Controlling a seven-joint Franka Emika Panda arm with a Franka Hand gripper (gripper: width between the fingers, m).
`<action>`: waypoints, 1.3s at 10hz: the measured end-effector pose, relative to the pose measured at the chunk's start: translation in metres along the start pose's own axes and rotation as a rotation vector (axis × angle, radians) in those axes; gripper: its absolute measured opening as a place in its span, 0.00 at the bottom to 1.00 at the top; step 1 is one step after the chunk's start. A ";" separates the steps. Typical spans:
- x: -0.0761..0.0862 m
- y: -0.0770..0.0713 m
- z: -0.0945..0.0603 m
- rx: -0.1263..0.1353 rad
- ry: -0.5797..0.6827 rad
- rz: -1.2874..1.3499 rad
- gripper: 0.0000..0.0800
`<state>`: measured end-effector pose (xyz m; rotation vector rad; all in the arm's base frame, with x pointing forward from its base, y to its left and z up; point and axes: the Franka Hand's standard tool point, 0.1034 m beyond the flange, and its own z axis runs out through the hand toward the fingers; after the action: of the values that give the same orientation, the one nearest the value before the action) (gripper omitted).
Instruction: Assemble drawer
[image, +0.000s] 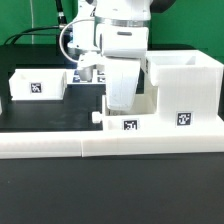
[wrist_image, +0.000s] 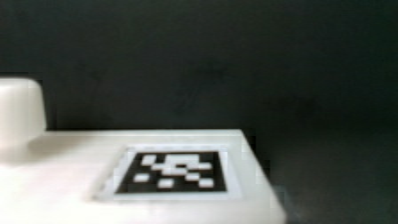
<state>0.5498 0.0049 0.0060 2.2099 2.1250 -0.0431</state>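
Claw (image: 120, 106) hangs low at the small middle tray (image: 131, 123) on the dark desk (image: 55, 118); I cannot tell whether its fingers are apart or together. A tall casing (image: 185, 85) stands just beside that tray on the exterior view's right, and a second tray (image: 40, 85) sits well apart on the exterior view's left.

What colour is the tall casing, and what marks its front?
The casing is white, bearing a black-and-white square tag; clearest in the exterior view.
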 end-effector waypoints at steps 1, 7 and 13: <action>0.000 0.000 0.000 0.000 0.000 0.000 0.05; -0.002 0.001 -0.001 -0.011 -0.027 -0.057 0.05; 0.004 0.002 -0.002 0.009 -0.035 -0.054 0.05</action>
<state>0.5516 0.0090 0.0077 2.1392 2.1701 -0.0940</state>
